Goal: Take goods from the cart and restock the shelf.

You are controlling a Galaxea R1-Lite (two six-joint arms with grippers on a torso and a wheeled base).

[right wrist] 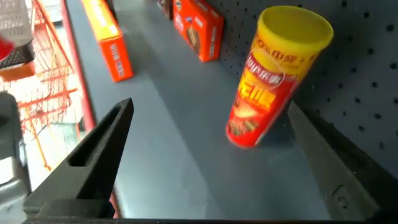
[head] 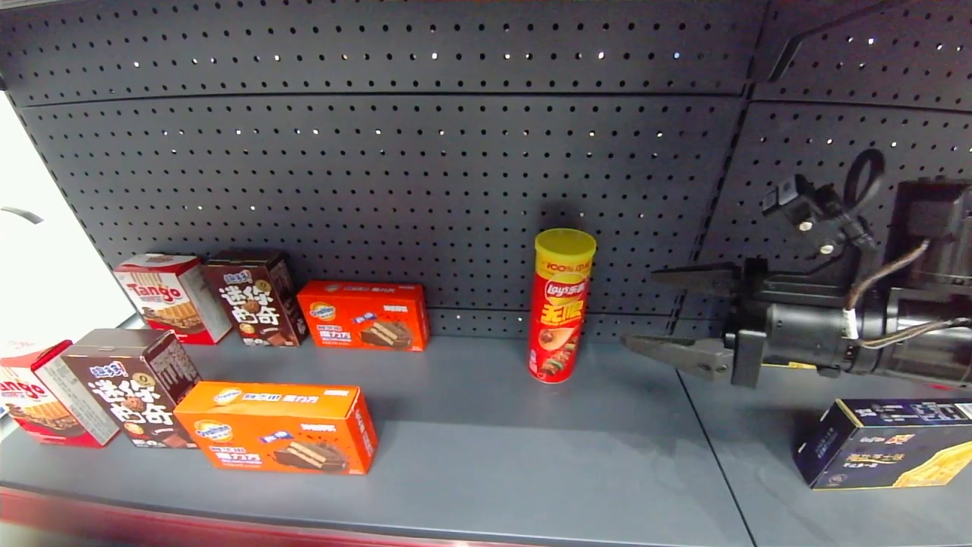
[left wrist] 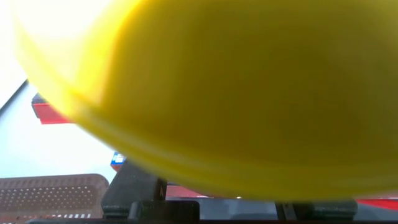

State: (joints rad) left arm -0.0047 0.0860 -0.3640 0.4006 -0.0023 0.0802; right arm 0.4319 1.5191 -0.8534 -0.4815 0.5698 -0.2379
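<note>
Head view: a dark shelf (head: pixel 531 456) sits under even, fairly bright light from above and in front. The can (head: pixel 560 308) throws a soft shadow up the pegboard (head: pixel 380 190) behind it. The orange box (head: pixel 281 425) and blue box (head: pixel 888 444) lay short shadows on the shelf. Pinpoints of light shine through the pegboard holes, and the far left edge is blown out to white. Straight seams bow toward the edges — wide-lens distortion. Left wrist view: a yellow surface (left wrist: pixel 249 93) glares pale where it meets washed-out white. Right wrist view: the shelf has a pale sheen — the can's shadow falls toward the pegboard.
</note>
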